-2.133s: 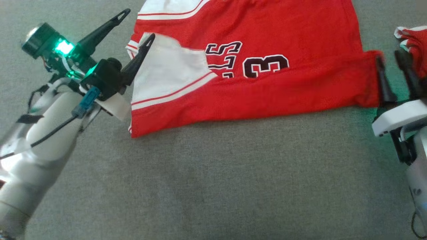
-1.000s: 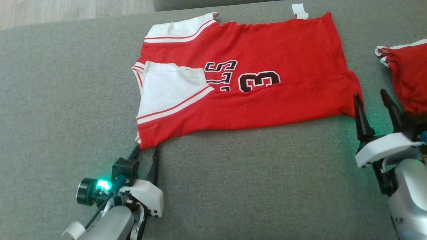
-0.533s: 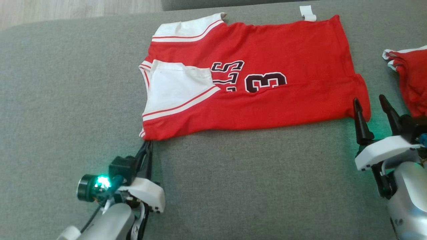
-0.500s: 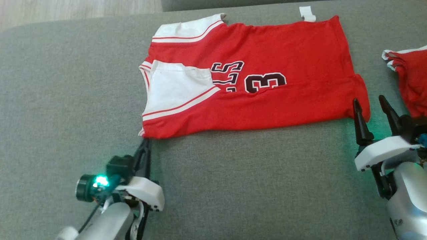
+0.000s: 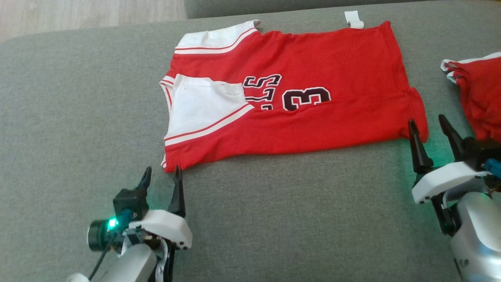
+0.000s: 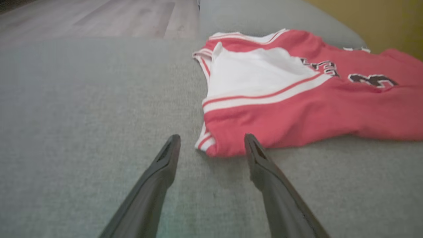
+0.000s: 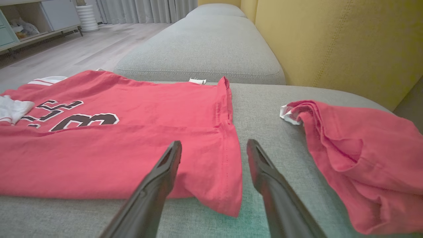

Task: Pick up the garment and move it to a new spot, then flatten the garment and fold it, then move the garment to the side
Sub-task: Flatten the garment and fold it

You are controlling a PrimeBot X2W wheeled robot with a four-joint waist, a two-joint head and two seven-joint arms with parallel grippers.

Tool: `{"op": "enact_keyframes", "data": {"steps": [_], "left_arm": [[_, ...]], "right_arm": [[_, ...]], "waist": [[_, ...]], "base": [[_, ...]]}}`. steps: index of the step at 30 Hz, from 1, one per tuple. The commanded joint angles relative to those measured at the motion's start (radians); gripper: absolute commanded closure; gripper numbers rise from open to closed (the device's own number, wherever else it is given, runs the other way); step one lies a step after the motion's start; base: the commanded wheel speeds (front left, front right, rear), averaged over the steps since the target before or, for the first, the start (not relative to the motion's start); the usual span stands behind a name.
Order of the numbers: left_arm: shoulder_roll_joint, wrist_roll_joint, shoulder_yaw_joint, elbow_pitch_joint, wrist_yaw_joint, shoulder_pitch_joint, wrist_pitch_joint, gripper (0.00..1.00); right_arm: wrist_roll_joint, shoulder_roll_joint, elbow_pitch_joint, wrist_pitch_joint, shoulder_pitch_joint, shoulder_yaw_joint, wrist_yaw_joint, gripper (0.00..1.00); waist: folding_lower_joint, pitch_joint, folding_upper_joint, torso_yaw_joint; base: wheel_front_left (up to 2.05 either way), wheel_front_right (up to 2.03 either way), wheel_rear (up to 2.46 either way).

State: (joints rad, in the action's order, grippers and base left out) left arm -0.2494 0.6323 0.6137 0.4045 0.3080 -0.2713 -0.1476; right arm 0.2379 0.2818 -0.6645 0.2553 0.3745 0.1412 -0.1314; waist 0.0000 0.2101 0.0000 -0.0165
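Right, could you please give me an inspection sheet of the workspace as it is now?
Surface: grey sofa cushion, woven fabric.
Job's things: red jersey laid out, near edge folded over, white panel at its left end.
Clutter: second red garment crumpled to the right, apart from the jersey.
Grippers: left gripper open at the jersey's near left corner; right gripper open at its near right corner; fingers hold nothing.
Cables: dark cable at the left wrist.
Surroundings: wooden floor, yellow backrest.

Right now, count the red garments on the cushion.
2. The jersey lies spread across the middle of the cushion; a bunched garment sits to its right, cut off by the head view's edge. Others beyond it may be hidden.
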Motion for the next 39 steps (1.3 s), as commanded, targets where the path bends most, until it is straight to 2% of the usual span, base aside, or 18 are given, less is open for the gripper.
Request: {"op": "enact_keyframes", "data": {"steps": [1,10,17,22,28,34,37,38,39], "left_arm": [[-0.006,0.008,-0.039,-0.002,-0.002,-0.040,-0.006,0.00],[0.046,0.023,-0.035,0.124,-0.045,-0.082,-0.055,0.00],[0.057,0.041,-0.053,0.113,-0.105,-0.094,-0.093,0.00],[0.061,0.096,-0.082,0.065,-0.140,-0.073,-0.089,0.00],[0.068,0.138,-0.097,0.077,-0.155,-0.082,-0.055,0.00],[0.067,0.126,-0.082,0.124,-0.124,-0.095,-0.023,0.00],[0.066,0.119,-0.078,0.141,-0.114,-0.101,-0.023,0.52],[0.067,0.119,-0.076,0.146,-0.114,-0.104,-0.021,0.61],[0.067,0.119,-0.074,0.150,-0.115,-0.105,-0.019,0.78]], "right_arm": [[0.007,-0.003,0.023,0.006,-0.004,0.020,0.001,0.00],[0.008,-0.008,0.022,0.006,-0.012,0.022,0.001,0.00],[0.003,-0.010,0.021,0.006,-0.015,0.018,0.001,0.00],[0.002,-0.009,0.023,0.006,-0.012,0.018,0.001,0.00],[0.002,-0.012,0.023,0.006,-0.006,0.021,0.001,0.00],[0.005,-0.009,0.026,0.006,0.004,0.024,0.001,0.00],[0.006,-0.006,0.027,0.006,0.003,0.021,0.001,0.00],[0.007,-0.005,0.027,0.006,0.002,0.019,0.001,0.00],[0.007,-0.004,0.027,0.006,0.002,0.018,0.001,0.00]], "waist": [[0.0000,0.005,0.0000,-0.005],[0.0000,0.018,0.0000,-0.009],[0.0000,0.014,0.0000,-0.003],[0.0000,0.015,0.0000,0.000],[0.0000,0.025,0.0000,-0.002],[0.0000,0.034,0.0000,-0.012],[0.0000,0.038,0.0000,-0.013],[0.0000,0.038,0.0000,-0.012],[0.0000,0.039,0.0000,-0.011]], "base": [[0.00,0.00,0.00],[0.00,0.00,0.00],[0.00,0.00,0.00],[0.00,0.00,0.00],[0.00,0.00,0.00],[0.00,0.00,0.00],[0.00,0.00,0.00],[0.00,0.00,0.00],[0.00,0.00,0.00]]}}
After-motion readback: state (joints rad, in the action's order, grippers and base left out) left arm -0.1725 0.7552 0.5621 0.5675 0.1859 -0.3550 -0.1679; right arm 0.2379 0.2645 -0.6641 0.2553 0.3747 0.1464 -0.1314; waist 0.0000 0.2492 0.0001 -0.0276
